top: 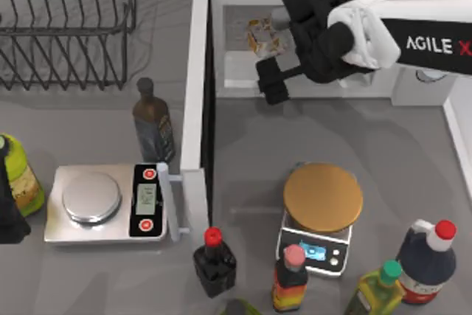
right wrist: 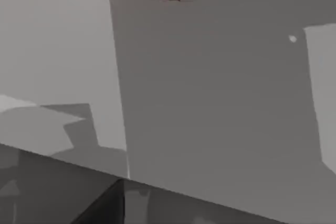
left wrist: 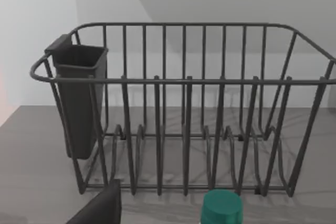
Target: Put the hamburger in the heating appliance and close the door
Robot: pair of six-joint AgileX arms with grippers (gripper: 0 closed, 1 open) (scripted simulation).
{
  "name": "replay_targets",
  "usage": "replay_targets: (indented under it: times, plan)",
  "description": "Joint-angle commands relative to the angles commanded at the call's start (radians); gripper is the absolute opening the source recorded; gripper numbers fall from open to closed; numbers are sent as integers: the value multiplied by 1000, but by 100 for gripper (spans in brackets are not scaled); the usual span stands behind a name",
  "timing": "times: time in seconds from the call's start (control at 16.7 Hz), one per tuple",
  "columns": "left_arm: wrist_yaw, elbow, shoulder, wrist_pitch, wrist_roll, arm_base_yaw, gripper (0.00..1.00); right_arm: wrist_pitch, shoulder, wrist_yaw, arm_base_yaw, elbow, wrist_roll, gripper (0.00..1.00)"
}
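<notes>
Hamburger (top: 263, 37) sits inside the microwave (top: 310, 5), door (top: 193, 101) swung wide. Right gripper (top: 274, 79), jaw state not discernible, hangs at the opening (left arm parked at left edge). Withdraw straight out, clearing the frame, before pushing the door.

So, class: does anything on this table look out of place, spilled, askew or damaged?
Nothing looks spilled, toppled or broken. The bottles stand upright. The microwave door stands wide open, swung toward the table's front, with the hamburger inside and the right tool at the opening.
</notes>
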Motion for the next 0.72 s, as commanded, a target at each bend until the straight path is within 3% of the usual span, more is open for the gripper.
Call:
replay_targets:
  times: [0.24,0.72]
  plan:
    - [0,0,0,0,0,0,100,77,-390,-54,-83,-301,-14,100]
    - [0,0,0,0,0,0,100,259,-1450,-190,-288,-1075,-61,100]
